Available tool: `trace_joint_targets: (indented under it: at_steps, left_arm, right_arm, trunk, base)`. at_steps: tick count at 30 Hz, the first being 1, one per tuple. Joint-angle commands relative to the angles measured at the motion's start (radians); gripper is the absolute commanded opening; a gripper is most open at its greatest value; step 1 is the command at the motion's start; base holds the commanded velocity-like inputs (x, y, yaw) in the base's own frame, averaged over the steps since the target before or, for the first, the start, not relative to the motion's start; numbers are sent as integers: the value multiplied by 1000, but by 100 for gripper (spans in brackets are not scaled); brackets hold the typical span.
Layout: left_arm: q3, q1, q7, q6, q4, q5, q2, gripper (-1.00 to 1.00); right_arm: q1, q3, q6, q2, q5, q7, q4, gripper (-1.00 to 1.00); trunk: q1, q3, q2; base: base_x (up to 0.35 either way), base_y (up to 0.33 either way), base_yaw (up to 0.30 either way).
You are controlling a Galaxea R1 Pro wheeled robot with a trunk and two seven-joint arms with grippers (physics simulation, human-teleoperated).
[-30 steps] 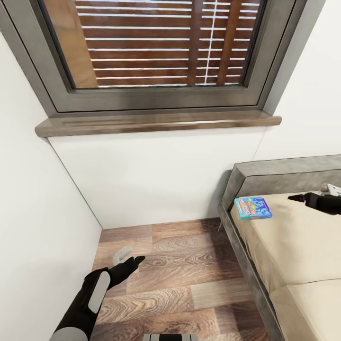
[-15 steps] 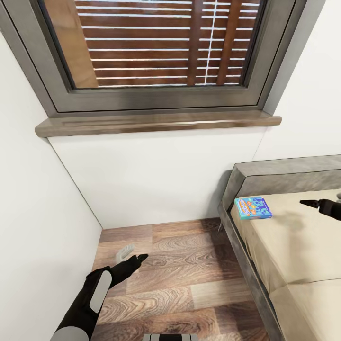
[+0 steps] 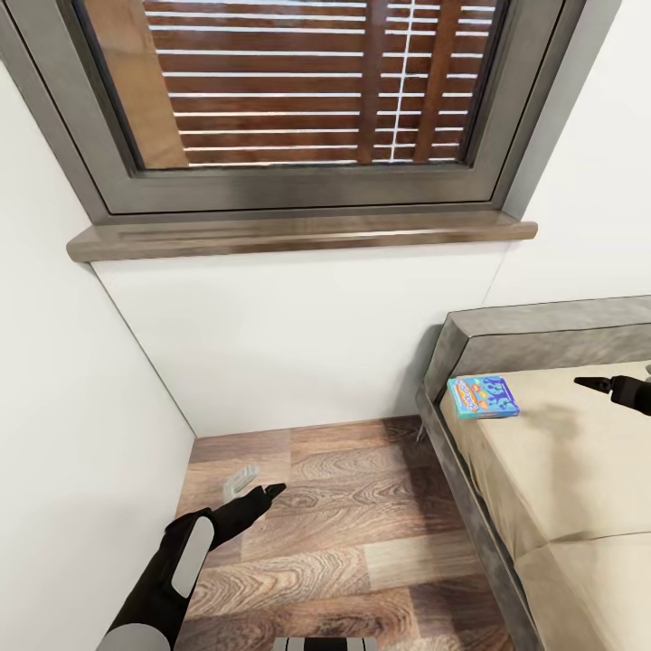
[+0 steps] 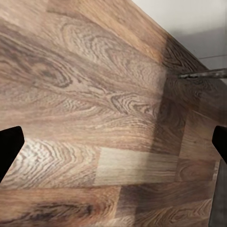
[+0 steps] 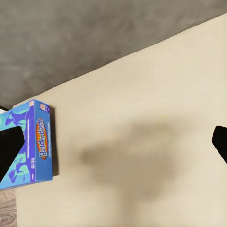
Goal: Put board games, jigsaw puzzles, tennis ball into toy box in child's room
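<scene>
Blue board game (image 3: 483,397) printed with pale turquoise cartoon figures, a red-orange title band noted along one side (image 5: 29,144). Bed (image 3: 561,470): beige mattress, plain; frame and headboard in mottled dark grey. Floor (image 3: 344,533) laid in brown wood-grain planks, lighter and darker boards alternating, swirled knots seen in the left wrist view (image 4: 94,109). Walls (image 3: 298,334) white. Window frame (image 3: 298,185) grey-brown, sill (image 3: 298,232) dark brown; reddish-brown slats striped with white lines behind the glass. Both arms black, grey panel on the left forearm.
</scene>
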Motion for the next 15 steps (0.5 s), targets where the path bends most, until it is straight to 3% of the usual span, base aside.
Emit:
trace_joint_targets:
  at_steps: [1, 15]
  left_arm:
    - [5, -1, -8, 8, -1, 2, -1, 100]
    - [5, 1, -36, 8, 0, 1, -1, 100]
  right_arm:
    - [-1, -1, 8, 0, -6, -1, -1, 100]
    - [0, -1, 10, 2, -6, -2, -4, 100]
  trunk:
    - [0, -1, 0]
    - [0, -1, 0]
  base:
    - [0, 0, 0]
    - [3, 0, 0]
